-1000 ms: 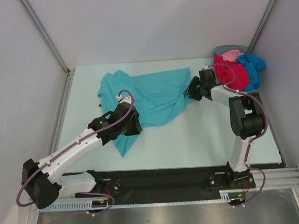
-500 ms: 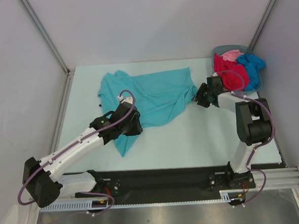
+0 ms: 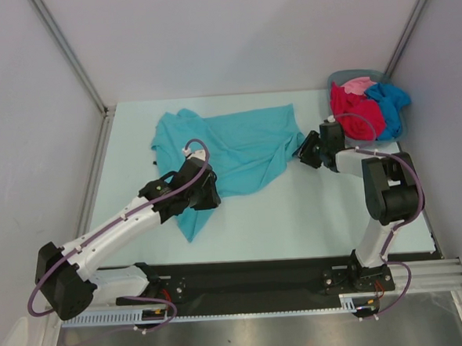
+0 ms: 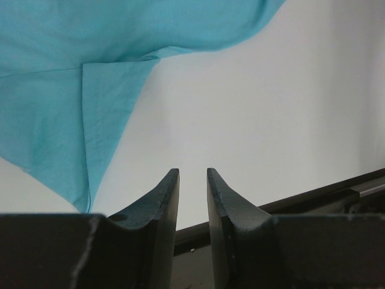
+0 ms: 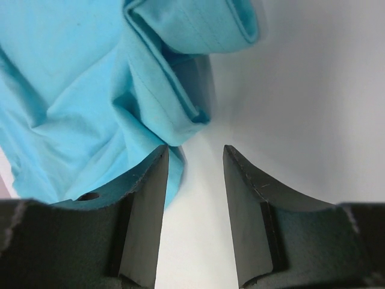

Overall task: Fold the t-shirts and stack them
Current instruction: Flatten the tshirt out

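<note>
While the teal t-shirt (image 3: pixel 241 149) lies rumpled on the far middle of the counter (image 3: pixel 312 215), both arms stand at its edges and neither holds it. The left fingers (image 4: pixel 170 198) hang at the near left part of the shirt, only a little apart, with nothing between them. In the left wrist view bare counter is under them and the cloth begins just beyond. The right fingers (image 5: pixel 153 192) are wider apart and also empty, low at the right edge of the shirt, where a rolled hem or sleeve lies just in front of the tips. The red tee (image 3: pixel 357 112), the pink tee (image 3: pixel 359 84) and the blue tee (image 3: pixel 390 99) wait in the basket (image 3: pixel 343 77) at the far right corner. The step in hand seems to be flattening the shirt before the first fold. To do it well, each side should take one clean edge, not a bunch of layers. Then both should pull outward together, so that the wrinkles go out and the cloth is not dragged sideways.
</note>
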Robot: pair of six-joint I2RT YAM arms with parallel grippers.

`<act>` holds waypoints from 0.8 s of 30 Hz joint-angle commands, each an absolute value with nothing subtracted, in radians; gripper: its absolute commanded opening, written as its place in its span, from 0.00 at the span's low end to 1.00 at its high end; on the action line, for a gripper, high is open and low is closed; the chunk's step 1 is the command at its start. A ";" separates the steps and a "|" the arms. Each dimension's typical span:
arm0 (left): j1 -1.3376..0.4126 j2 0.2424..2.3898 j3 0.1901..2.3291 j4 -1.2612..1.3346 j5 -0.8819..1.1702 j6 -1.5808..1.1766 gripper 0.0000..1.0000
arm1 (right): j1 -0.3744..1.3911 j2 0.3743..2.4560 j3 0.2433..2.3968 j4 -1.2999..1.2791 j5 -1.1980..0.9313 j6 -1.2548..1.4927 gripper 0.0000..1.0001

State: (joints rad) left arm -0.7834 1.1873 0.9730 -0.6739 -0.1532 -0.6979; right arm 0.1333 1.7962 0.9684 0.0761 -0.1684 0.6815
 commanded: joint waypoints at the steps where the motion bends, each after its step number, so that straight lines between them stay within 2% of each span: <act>1: -0.788 1.173 1.002 -0.655 -0.147 -0.686 0.30 | 0.135 1.793 0.957 0.207 -0.204 0.695 0.47; 16: -0.788 1.163 1.005 -0.658 -0.150 -0.684 0.30 | 0.150 1.864 0.959 0.259 -0.225 0.704 0.45; 24: -0.788 1.166 1.005 -0.658 -0.149 -0.684 0.30 | 0.144 1.887 0.957 0.304 -0.244 0.699 0.37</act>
State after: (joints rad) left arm -0.7834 1.1843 0.9726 -0.6739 -0.1532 -0.6979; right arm 0.1467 1.8641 0.9592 0.2466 -0.2264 0.7059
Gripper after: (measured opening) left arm 0.304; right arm 0.384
